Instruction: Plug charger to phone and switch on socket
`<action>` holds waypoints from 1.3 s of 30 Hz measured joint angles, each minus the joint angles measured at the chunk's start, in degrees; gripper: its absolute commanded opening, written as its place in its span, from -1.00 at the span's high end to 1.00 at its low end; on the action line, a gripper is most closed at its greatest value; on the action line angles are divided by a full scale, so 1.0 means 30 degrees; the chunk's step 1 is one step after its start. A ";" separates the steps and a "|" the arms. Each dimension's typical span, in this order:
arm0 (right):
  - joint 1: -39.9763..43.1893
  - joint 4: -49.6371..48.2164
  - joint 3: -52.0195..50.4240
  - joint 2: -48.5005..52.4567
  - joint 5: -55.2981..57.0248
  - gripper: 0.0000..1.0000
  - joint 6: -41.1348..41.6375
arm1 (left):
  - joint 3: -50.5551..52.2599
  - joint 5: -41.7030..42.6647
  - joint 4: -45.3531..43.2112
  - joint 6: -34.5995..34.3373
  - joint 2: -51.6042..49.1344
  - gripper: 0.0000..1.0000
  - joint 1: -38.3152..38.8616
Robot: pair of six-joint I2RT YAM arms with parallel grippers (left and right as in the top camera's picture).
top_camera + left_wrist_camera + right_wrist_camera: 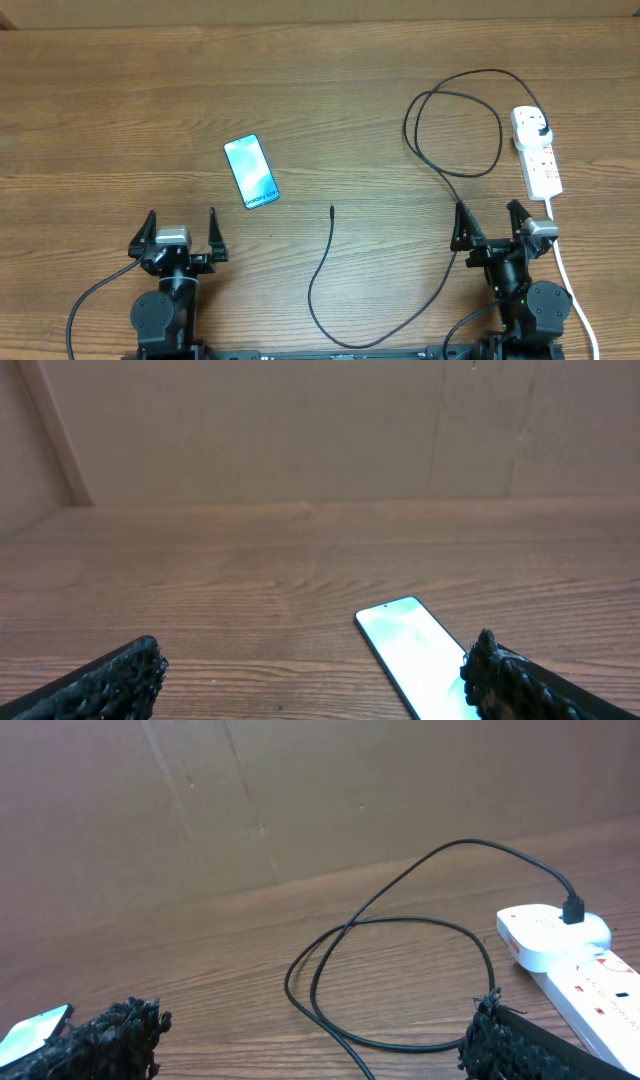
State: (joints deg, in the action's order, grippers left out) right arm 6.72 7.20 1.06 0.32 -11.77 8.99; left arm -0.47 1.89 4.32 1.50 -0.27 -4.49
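Both hands sit at the near edge of the worktop (350,80) in the overhead view. The left hand (181,215) and the right hand (487,208) are each spread wide, with nothing between the fingers.
- phone (250,172): just ahead of the left hand and slightly to its right, lying flat with the screen lit.
- charger (322,265): its free connector tip (331,208) lies between the two hands, nearer the phone but clear of it. The cable loops ahead of the right hand.
- socket (537,152): ahead and to the right of the right hand. The black plug (541,131) stands in its far end, and a white cord (570,280) trails back past that hand.

Left wrist view: the left hand (318,650) is released and empty. The phone (415,650) lies just ahead and runs under the right finger's line of sight. No cable shows.

Right wrist view: the right hand (318,1015) is also released. The cable loop (400,920) lies straight ahead and the socket (570,955) ahead-right, with the plug (574,908) seated. A corner of the phone (35,1025) shows far left.

Judgement: the task is at its first step and nothing is grasped yet. The mains end looks already plugged in, so what remains is the tip into the phone, then the switch. The next move calls for a fine pinch low on the thin cable, close behind the tip. The other hand should probably steady the phone, since a slim phone may slide when pushed. I cannot tell which end carries the phone's port.
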 measured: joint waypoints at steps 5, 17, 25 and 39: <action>-0.0080 -0.0685 0.0000 0.0015 0.2339 -1.00 -0.2688 | 0.0000 -0.1064 0.0051 -0.0087 -0.1843 -0.99 -0.0015; -0.0124 -0.0678 0.0000 0.0015 0.3730 -1.00 -0.4269 | 0.0000 -0.1588 0.0000 -0.0095 -0.1931 -0.99 -0.0015; -0.0124 -0.0685 0.0000 0.0022 0.3789 -1.00 -0.4401 | 0.0000 -0.1596 0.0007 -0.0102 -0.1931 -0.99 -0.0015; -0.0124 -0.0678 0.0000 0.0022 0.3789 -1.00 -0.4437 | 0.0000 -0.1596 0.0007 -0.0102 -0.1931 -0.99 -0.0015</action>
State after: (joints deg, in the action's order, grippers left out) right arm 6.35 5.17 1.06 0.38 -0.40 -4.32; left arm -0.47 -2.90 4.34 1.19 -6.07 -4.54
